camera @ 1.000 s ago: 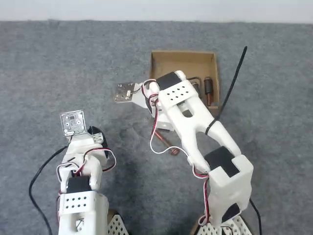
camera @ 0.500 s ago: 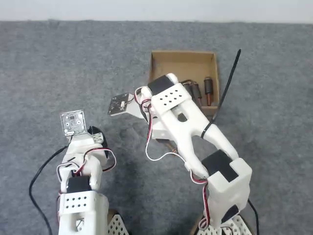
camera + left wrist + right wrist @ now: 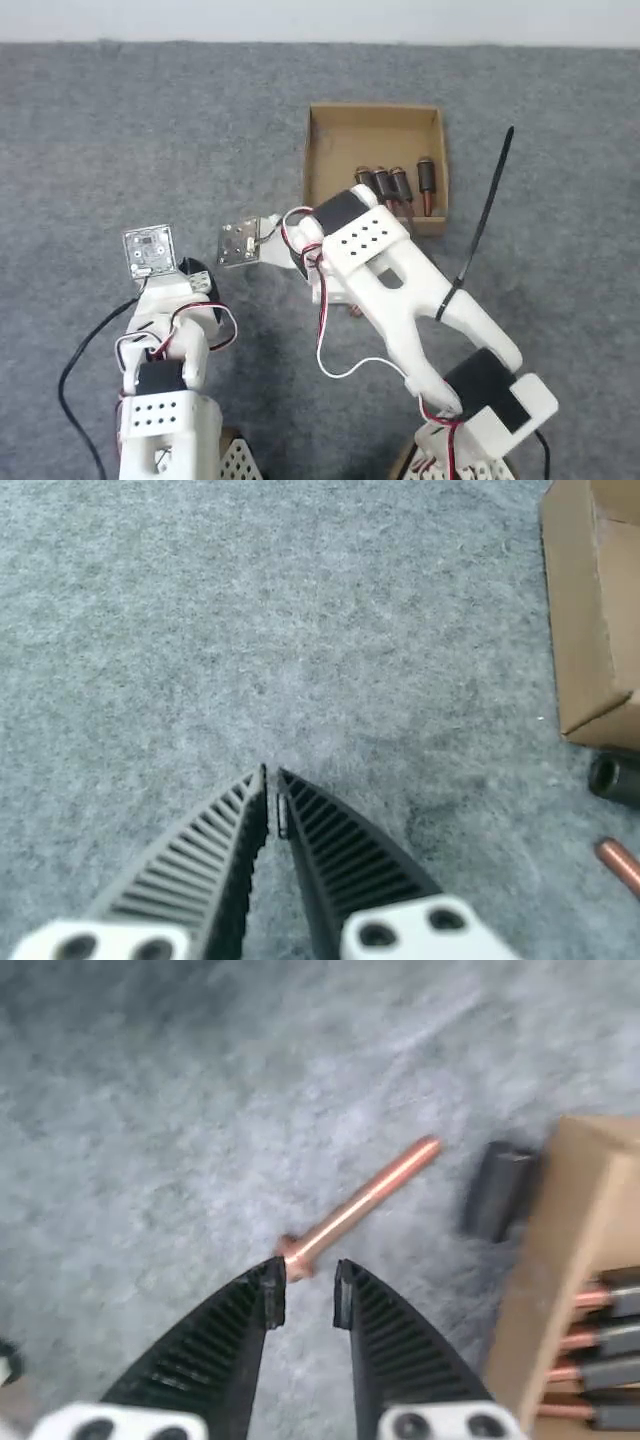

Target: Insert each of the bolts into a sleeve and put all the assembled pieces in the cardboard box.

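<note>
Surface: a grey carpet (image 3: 150,120) is covering the table.
Box: the cardboard box (image 3: 375,113) is sitting open at about 1 o'clock from the table's middle in the high view.
Assembled pieces: four pieces (image 3: 395,185) are lying side by side in the box. They are lying against its 5 o'clock corner, each a dark sleeve with a copper end pointing to 6 o'clock.
Bolt: one loose copper bolt (image 3: 360,1205) is lying flat on the carpet outside the box, at the box's 6 o'clock, mostly under the right arm in the high view (image 3: 352,310).
Sleeve: one loose black sleeve (image 3: 497,1190) is lying on the carpet between the bolt's plain end and the box wall (close to both, touching neither as far as can be seen).
Right gripper: the right gripper (image 3: 305,1285) is hovering low over the carpet with its jaws a little apart and gripping nothing. The bolt's head is sitting just off one fingertip (image 3: 270,1285), and contact cannot be told.
Left gripper: the left gripper (image 3: 272,775) is hanging over bare carpet at 9 o'clock from the bolt. Its jaws are all but closed, with only a thin slit between them, and are holding nothing.
Left arm: it is standing at the table's 7 o'clock, well apart from the box.
</note>
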`<state>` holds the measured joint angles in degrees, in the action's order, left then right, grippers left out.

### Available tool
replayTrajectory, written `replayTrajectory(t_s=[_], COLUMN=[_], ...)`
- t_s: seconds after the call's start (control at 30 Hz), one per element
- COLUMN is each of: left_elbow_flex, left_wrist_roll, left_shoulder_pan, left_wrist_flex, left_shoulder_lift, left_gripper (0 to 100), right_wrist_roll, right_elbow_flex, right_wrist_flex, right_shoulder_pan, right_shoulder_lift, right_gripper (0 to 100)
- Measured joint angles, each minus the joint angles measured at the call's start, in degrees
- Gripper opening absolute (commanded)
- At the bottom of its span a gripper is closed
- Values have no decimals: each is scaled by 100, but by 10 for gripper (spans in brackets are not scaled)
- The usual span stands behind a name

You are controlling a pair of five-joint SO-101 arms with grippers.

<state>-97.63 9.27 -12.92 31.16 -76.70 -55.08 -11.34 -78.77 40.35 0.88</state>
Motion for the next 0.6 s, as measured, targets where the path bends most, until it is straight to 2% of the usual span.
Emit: replayTrajectory(t_s=[0.27,0.43,0.6], left_elbow_flex=[0,0,0], left_wrist_roll=[0,0,0], left_shoulder_pan=[0,0,0], left_wrist_flex=[0,0,0], left_shoulder_lift=[0,0,0], left_gripper=[11,11,11], right_wrist_roll=[-343,-360,-360], right_elbow_flex=[141,738,1301], right_wrist_flex=[457,457,457], right_shoulder_pan=[-325,-387,-448], right_shoulder_lift=[642,1380,1908], right_gripper=[76,158,152])
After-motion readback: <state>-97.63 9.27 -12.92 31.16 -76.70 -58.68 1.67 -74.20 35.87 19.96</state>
